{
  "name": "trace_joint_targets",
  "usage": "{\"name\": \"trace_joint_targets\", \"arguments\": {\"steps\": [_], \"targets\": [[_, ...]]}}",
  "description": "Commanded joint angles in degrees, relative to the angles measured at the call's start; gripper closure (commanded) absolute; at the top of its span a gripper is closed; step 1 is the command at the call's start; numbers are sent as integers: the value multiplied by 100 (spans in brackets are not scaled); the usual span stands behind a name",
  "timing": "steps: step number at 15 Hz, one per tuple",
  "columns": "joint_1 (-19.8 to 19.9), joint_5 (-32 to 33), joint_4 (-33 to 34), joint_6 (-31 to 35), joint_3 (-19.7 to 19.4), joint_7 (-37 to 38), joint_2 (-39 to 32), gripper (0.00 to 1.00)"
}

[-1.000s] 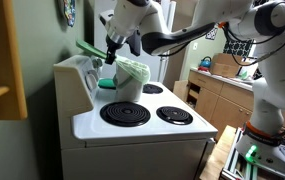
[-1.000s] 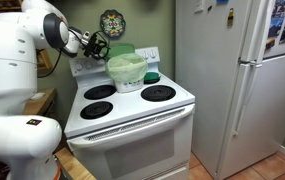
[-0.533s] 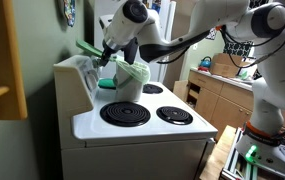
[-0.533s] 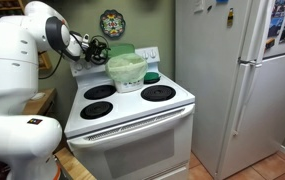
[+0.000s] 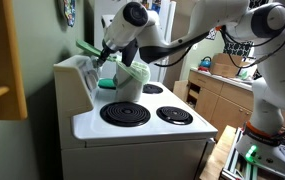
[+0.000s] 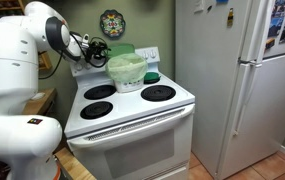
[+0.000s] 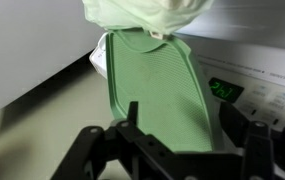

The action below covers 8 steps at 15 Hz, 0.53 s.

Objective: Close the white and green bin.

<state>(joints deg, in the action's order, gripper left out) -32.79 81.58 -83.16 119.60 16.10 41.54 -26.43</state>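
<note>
The white and green bin (image 5: 132, 78) stands between the stove's burners, also in an exterior view (image 6: 127, 70). Its flat green lid (image 5: 90, 47) is swung open and stands up behind the bin, toward the stove's back panel. In the wrist view the lid (image 7: 157, 85) fills the middle, with the bin's pale green liner above it. My gripper (image 5: 107, 55) is right at the raised lid, also in an exterior view (image 6: 97, 47). Its fingers (image 7: 192, 120) are spread apart in front of the lid's face, holding nothing.
The white stove (image 6: 132, 112) has several black coil burners. A small teal sponge-like object (image 5: 106, 84) lies next to the bin, also in an exterior view (image 6: 152, 76). The stove's control panel (image 7: 252, 85) is behind the lid. A refrigerator (image 6: 232, 80) stands beside the stove.
In the last second the wrist has shifted slightly closer to the raised lid. The lid still stands open, and nothing has moved in the last half second.
</note>
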Motion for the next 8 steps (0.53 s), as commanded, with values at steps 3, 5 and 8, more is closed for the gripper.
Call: {"name": "trace_joint_targets", "arguments": {"steps": [3, 5, 8], "targets": [[-21, 135, -190, 49, -27, 382, 79, 20], [-18, 125, -191, 45, -25, 451, 92, 38], [1, 104, -217, 52, -26, 559, 114, 60]]}}
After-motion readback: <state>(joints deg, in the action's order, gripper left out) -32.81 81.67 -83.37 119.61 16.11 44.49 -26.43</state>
